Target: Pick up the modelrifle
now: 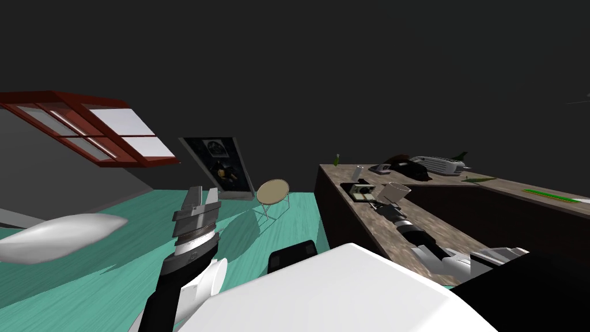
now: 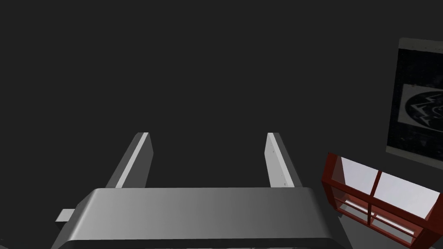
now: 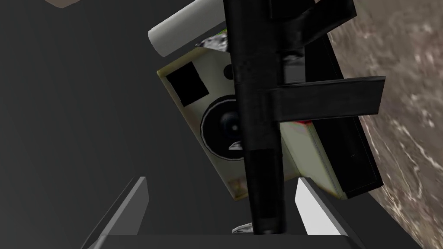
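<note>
The model rifle (image 3: 259,129) is a long black piece with a grip and magazine sticking out sideways. It lies across a beige instant camera (image 3: 216,125) on the brown mottled counter (image 3: 402,108). My right gripper (image 3: 221,181) is open, and the rifle's slim barrel end runs down between its fingers, nearer one finger and touching neither. In the head view the right arm reaches over the counter (image 1: 438,225), with the right gripper (image 1: 383,207) at the camera (image 1: 360,191). My left gripper (image 1: 199,202) is raised over the floor, open and empty, as the left gripper (image 2: 207,138) also shows in its wrist view.
A white cylinder (image 1: 394,193) stands right beside the camera. Farther back on the counter are a black item (image 1: 409,167), a white toy aircraft (image 1: 441,164), a small green bottle (image 1: 337,159) and a green strip (image 1: 553,196). A round stool (image 1: 272,191) stands on the teal floor.
</note>
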Motion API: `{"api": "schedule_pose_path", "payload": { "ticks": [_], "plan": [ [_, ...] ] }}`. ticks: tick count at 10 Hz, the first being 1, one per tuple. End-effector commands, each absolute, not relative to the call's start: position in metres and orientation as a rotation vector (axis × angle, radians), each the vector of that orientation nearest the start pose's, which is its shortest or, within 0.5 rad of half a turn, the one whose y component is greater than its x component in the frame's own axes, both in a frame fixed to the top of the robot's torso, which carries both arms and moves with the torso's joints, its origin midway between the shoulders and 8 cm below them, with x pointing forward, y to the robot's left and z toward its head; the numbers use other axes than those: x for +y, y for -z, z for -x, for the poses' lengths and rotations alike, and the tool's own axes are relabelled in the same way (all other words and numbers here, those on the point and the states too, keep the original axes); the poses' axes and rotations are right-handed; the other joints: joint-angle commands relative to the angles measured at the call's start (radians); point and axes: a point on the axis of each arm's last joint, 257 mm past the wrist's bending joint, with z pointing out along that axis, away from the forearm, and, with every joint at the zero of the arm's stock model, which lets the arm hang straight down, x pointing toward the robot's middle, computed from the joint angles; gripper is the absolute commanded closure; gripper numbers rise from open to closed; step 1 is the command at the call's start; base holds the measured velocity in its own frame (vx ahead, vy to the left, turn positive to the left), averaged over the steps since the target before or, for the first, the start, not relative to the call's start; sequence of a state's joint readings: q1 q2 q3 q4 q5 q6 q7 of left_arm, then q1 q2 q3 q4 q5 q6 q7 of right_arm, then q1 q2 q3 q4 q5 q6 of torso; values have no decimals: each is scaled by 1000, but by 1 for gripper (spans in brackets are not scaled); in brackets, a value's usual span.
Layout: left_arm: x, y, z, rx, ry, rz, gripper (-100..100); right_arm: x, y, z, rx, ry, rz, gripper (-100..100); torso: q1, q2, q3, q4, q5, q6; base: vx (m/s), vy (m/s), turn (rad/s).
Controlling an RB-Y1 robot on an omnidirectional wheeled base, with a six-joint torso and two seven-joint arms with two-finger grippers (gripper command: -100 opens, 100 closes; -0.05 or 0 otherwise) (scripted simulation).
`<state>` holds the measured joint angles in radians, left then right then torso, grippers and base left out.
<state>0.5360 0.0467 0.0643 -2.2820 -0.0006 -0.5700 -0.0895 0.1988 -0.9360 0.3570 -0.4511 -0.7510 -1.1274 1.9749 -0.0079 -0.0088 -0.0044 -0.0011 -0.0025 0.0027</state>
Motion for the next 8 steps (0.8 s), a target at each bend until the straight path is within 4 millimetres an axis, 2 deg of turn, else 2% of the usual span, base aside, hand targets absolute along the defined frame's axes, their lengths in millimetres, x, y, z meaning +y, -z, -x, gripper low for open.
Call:
{"api": "schedule_pose_path", "payload": {
  "ticks": [1, 5, 6, 7, 8],
  "plan": [
    [296, -29, -326, 642, 1154, 546, 0, -702, 270, -259, 1560, 1072, 588, 100, 0, 0, 0, 0, 0, 0, 0, 0, 0],
    [296, -29, -326, 642, 1154, 546, 0, -703, 269, -259, 1560, 1073, 587, 100, 0, 0, 0, 0, 0, 0, 0, 0, 0],
    [296, -29, -326, 642, 1154, 546, 0, -703, 269, -259, 1559, 1073, 587, 0, 0, 0, 0, 0, 0, 0, 0, 0, 0],
    [296, -29, -326, 642, 1154, 546, 0, -703, 269, -259, 1559, 1073, 587, 100, 0, 0, 0, 0, 0, 0, 0, 0, 0],
    [296, -29, -326, 642, 1154, 546, 0, -703, 269, -259, 1559, 1073, 587, 0, 0, 0, 0, 0, 0, 0, 0, 0, 0]
  ]
}}
